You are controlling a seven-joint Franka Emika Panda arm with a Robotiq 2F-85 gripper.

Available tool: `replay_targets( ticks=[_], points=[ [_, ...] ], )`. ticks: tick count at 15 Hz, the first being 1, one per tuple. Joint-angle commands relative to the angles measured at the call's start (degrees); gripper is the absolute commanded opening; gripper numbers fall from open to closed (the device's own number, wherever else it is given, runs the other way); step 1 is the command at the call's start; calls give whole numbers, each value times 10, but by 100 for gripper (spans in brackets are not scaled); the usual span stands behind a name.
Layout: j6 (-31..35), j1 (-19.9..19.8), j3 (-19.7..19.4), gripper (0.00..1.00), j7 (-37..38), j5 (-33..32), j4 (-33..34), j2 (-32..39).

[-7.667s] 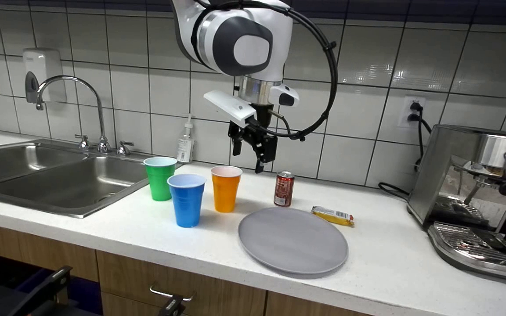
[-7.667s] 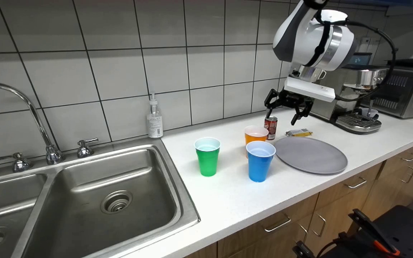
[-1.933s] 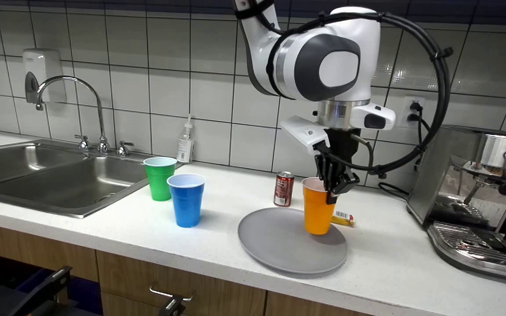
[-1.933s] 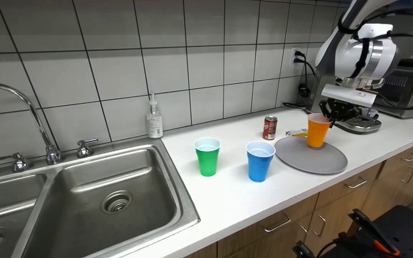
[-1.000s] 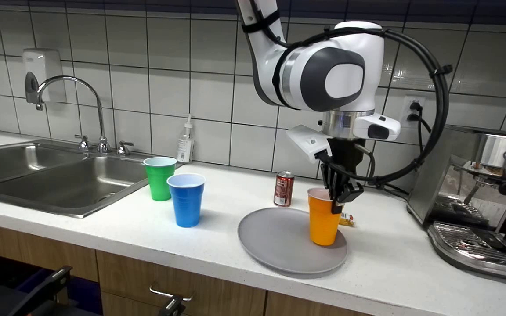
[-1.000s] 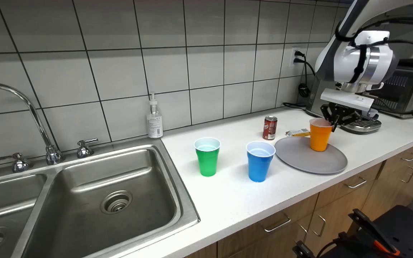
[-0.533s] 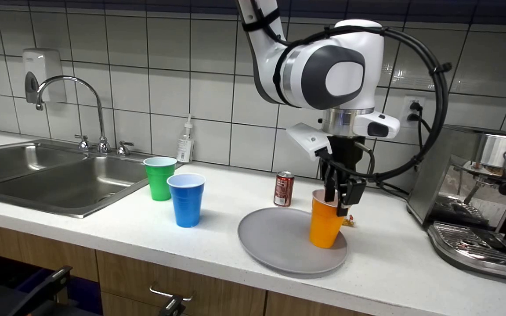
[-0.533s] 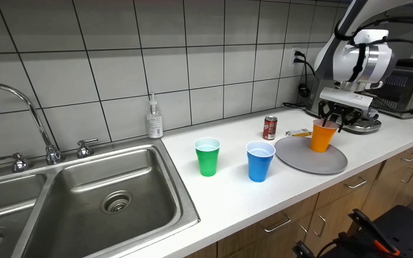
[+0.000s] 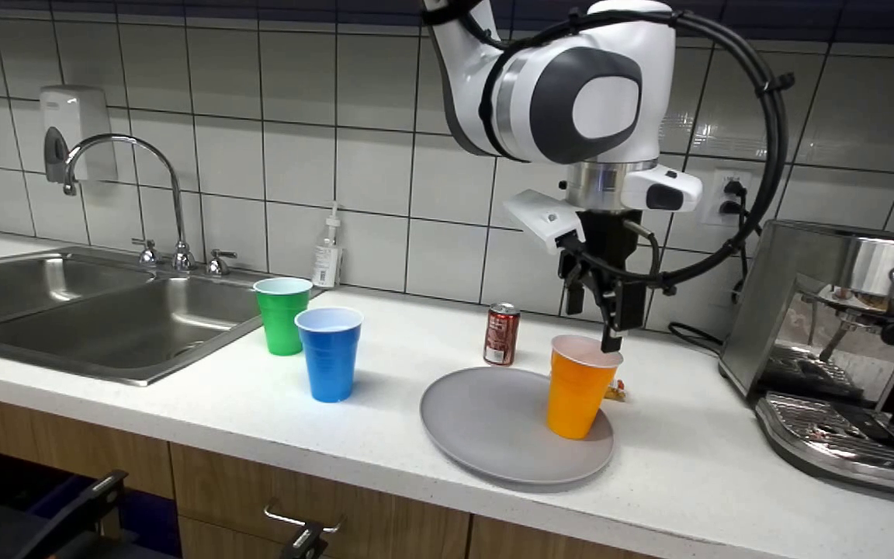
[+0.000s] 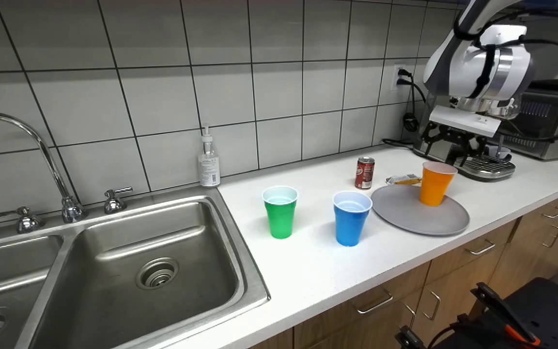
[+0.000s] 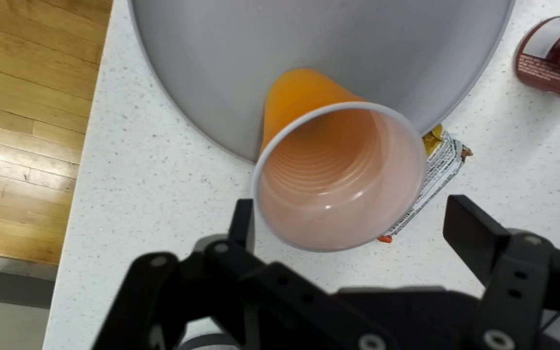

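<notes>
Orange cup (image 9: 576,392) below the fingers (image 11: 477,238), mouth up, standing on the grey plate (image 9: 486,427) near that plate's edge. Fingers spread apart, nothing clamped between them. Wrist view: cup's rim sits between the two tips as looked down on, just beside one, with a clear gap to the other. Tips seem to be about level with the rim or slightly above it; whether either touches it, cannot tell. Long axis of the cup runs up toward the fingers, roughly in line with their reach; base angles away toward the plate's middle. Leans a little in both exterior views, true tilt uncertain. Wrapped bar (image 10: 403,180) on the tabletop (image 9: 385,435) just beside the plate, partly hidden by the cup in the wrist view. Red can (image 10: 365,173) upright, near the plate. Also upright, well apart from the fingers: blue cup (image 9: 329,355), green cup (image 9: 281,317).
</notes>
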Motion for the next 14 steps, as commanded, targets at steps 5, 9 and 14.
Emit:
replay_targets(
  ticks=[5,9,14],
  points=[
    [-39,-3,28,100,-44,-2,-28,-70],
    [-49,1,44,100,-73,1,-40,-87],
    [-70,11,61,100,-123,1,-64,-109]
  ],
)
